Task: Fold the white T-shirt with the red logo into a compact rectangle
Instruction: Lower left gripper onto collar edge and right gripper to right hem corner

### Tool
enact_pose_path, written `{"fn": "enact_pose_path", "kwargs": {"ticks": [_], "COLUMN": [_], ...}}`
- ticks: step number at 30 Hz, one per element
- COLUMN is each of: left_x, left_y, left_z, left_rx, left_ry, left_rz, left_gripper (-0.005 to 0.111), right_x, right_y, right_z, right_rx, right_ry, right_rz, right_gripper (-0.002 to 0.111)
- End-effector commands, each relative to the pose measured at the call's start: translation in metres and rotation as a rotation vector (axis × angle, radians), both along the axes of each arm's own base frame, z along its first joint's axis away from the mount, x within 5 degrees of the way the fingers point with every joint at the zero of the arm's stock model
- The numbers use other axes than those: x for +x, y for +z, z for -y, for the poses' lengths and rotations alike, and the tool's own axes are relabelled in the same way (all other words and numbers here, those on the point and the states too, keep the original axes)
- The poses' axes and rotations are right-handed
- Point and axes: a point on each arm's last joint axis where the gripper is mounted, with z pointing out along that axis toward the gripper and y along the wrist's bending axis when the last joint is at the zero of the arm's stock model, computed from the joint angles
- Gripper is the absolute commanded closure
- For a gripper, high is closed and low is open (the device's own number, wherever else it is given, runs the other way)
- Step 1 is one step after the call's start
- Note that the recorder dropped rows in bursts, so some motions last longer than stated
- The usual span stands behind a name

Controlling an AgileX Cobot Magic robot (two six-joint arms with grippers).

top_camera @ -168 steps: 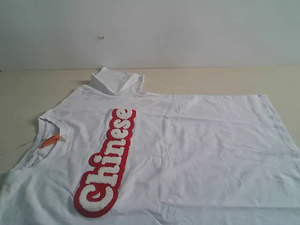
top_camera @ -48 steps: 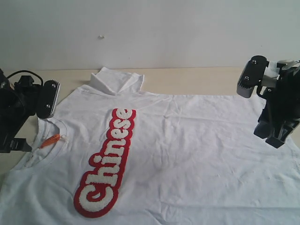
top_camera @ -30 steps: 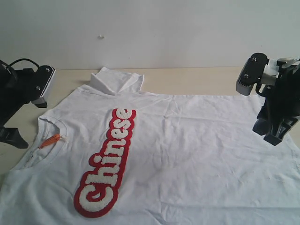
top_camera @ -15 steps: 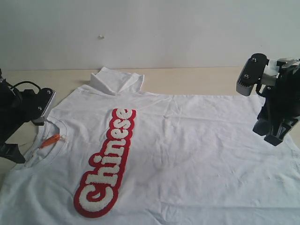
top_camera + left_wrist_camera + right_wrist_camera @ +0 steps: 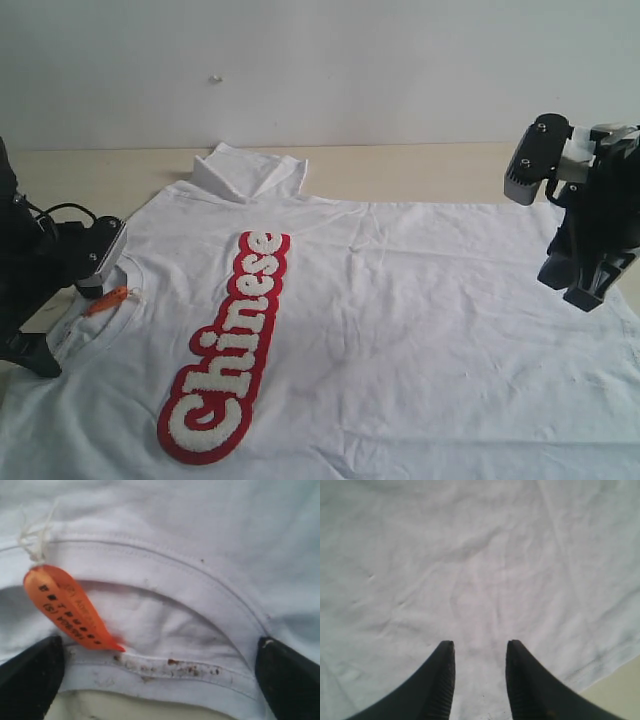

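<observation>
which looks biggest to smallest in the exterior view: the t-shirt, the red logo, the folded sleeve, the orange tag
1. white t-shirt
2. red logo
3. folded sleeve, clearly smaller than the logo, though it lies farther back
4. orange tag

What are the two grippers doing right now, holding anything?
Left gripper: open wide at the collar, holding nothing.
Right gripper: slightly open above the white T-shirt, holding nothing.

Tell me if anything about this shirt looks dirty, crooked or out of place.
Yes. Brown specks dot the inside of the collar of the white T-shirt, like stains. The far sleeve is doubled over on itself rather than lying flat. An orange tag hangs from the collar on a string.
</observation>
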Motion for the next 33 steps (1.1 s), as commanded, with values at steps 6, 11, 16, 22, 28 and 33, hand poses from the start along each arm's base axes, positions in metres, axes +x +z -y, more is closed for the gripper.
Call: {"fn": "enact_pose_path", "kwargs": {"ticks": [6,11,16,22,28,33], "left_x": [0.007,0.007,0.003,0.002,0.001,0.001], "left_y": [0.007,0.007,-0.007,-0.013,-0.013,-0.013], "left_z": [0.002,0.001,-0.001,-0.002,-0.002,-0.002], "left_rx": [-0.030,-0.028,-0.004,0.006,0.005,0.005], "left_ry": [0.017,0.011,-0.007,-0.017,-0.018,-0.021], "left_rz": [0.105,0.100,0.032,0.011,-0.001,-0.005], "left_gripper": [0.003,0.003,0.003,0.003,0.003,0.003], "right_x": [0.000,0.000,-0.001,-0.001,-0.001,-0.001], "right_y": [0.002,0.002,0.002,0.002,0.002,0.002], "right_z": [-0.006,-0.007,-0.007,-0.007,-0.007,-0.007], "right_rx": [0.048,0.049,0.051,0.052,0.052,0.052], "right_ry": [0.054,0.055,0.055,0.056,0.056,0.056], "right_rz": [-0.003,-0.002,-0.006,-0.008,-0.008,-0.008], "right_gripper": [0.066,0.066,0.066,0.066,0.066,0.066]}}
